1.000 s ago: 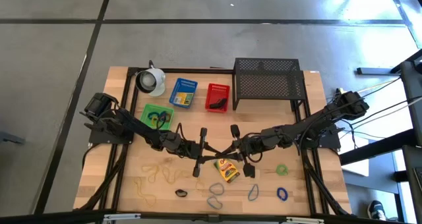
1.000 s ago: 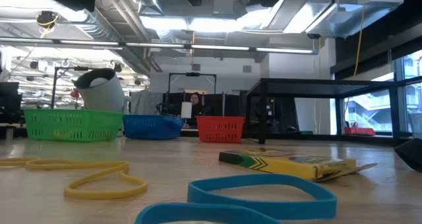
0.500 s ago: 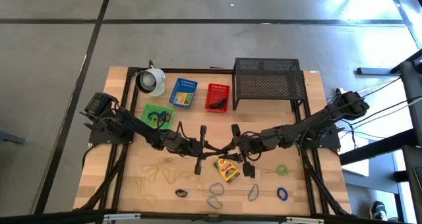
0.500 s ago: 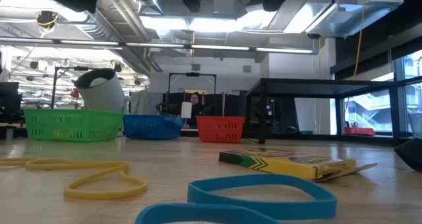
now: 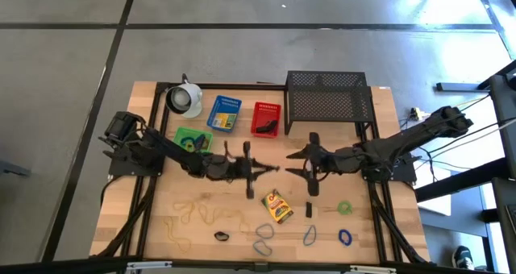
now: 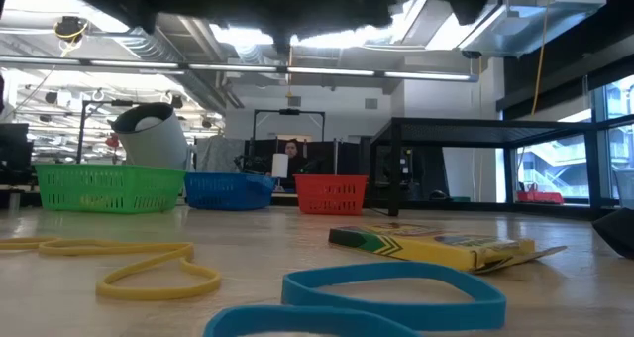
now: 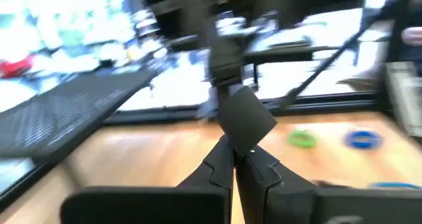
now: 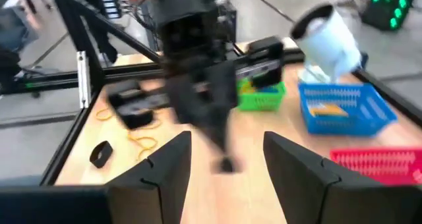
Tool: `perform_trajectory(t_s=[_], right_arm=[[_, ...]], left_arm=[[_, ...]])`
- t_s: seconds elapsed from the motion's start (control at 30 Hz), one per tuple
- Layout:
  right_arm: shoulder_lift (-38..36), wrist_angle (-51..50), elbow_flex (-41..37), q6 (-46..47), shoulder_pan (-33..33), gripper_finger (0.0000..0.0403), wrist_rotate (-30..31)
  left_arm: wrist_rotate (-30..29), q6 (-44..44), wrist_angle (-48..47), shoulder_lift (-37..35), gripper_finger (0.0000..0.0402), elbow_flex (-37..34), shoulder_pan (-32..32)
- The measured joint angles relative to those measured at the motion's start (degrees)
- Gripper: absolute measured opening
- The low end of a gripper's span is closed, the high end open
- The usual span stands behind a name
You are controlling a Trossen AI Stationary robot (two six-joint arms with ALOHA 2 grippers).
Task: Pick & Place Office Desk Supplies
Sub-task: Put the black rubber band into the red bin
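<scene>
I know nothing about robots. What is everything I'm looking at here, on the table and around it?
Table: one, wooden.
Baskets: three, green, blue, red, along the far side.
White cup: one, beside the blue basket.
Mesh rack: one, black, far right.
Crayon box: one, yellow-green, near centre.
Rubber bands: about four blue, one green, several tan, near edge.
Dark clips: two, and.
Person: one, far behind.
Left pincer: shut, mid-table.
Right pincer: open, facing it.
</scene>
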Motion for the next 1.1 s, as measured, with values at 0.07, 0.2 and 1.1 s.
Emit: perform_trajectory(t_s=[0.07, 0.2, 1.1], right_arm=[[-0.5, -1.9, 0.0, 2.5, 0.0, 0.0193, 0.2], [0.2, -3.4, 0.0, 6.7, 0.0, 0.0186, 0.2], [3.2, -5.5, 0.0, 8.0, 2.4, 0.0168, 4.1]], left_arm=[[-0.7, -1.7, -2.2, 0.0, 0.0003, 0.0, 3.4], [-0.6, -3.3, -8.9, 0.0, 0.0003, 0.0, 11.7], [9.0, -13.3, -12.8, 10.2, 0.0004, 0.0, 27.6]])
